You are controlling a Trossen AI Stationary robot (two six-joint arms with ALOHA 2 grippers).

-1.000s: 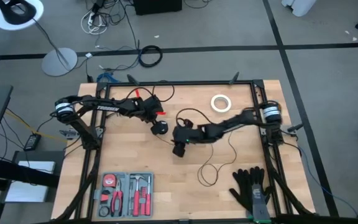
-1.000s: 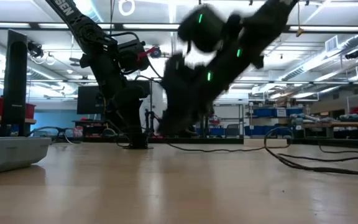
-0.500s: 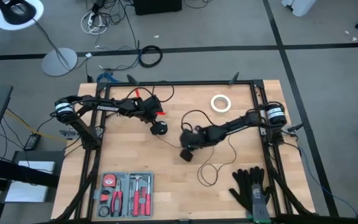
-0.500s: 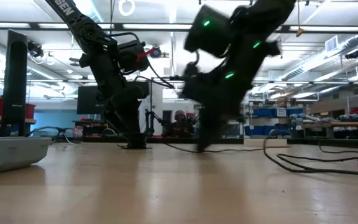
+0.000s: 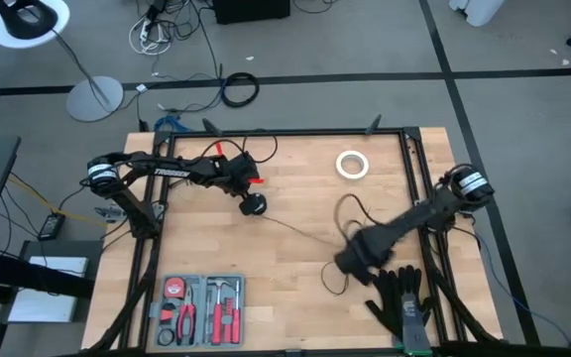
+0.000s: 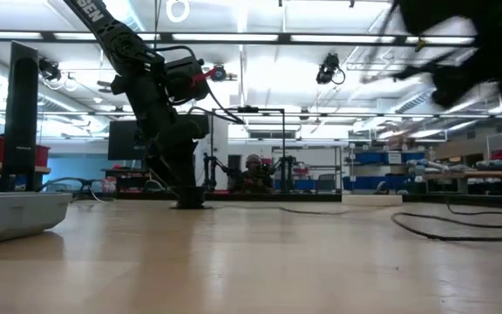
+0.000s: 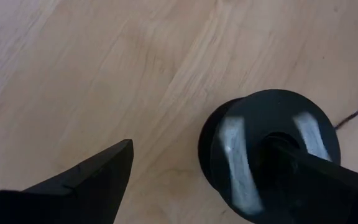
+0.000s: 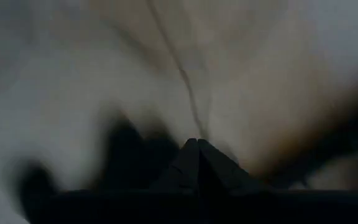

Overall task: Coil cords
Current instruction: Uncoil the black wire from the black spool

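**High view: two arms, cord stretched across table**

High view, looking straight down on a wooden table (image 5: pixel 216 248) w/ a black frame round it. Left gripper (image 5: pixel 251 203) sits at the table's left-centre, over a small round black puck (image 5: pixel 255 205). Left wrist view shows the puck (image 7: pixel 269 146) up close on the wood: one finger (image 7: pixel 86 180) stands off to its side, the other lies across its top, so fingers are spread wide around it; can't tell if they press on it.

A very thin black cord (image 5: pixel 300 230) runs from the puck diagonally across the table toward the right gripper (image 5: pixel 353 260), which is at the right-front, blurred. The arm's own cable loops up behind that gripper and a loop of the cord lies near the table's front edge. Right wrist view: fingers (image 8: pixel 197 155) are closed to a point, w/ the thin cord (image 8: pixel 188 87) running straight into the tip; looks pinched, but blur is heavy.

Other items: white tape ring (image 5: pixel 352 165) at back right, black gloves (image 5: pixel 399 297) at front right, tool tray (image 5: pixel 198 297) w/ red-handled tools at front left.

Low view: left arm (image 6: pixel 159 113) comes down at left; right arm is a dark blur at top right.
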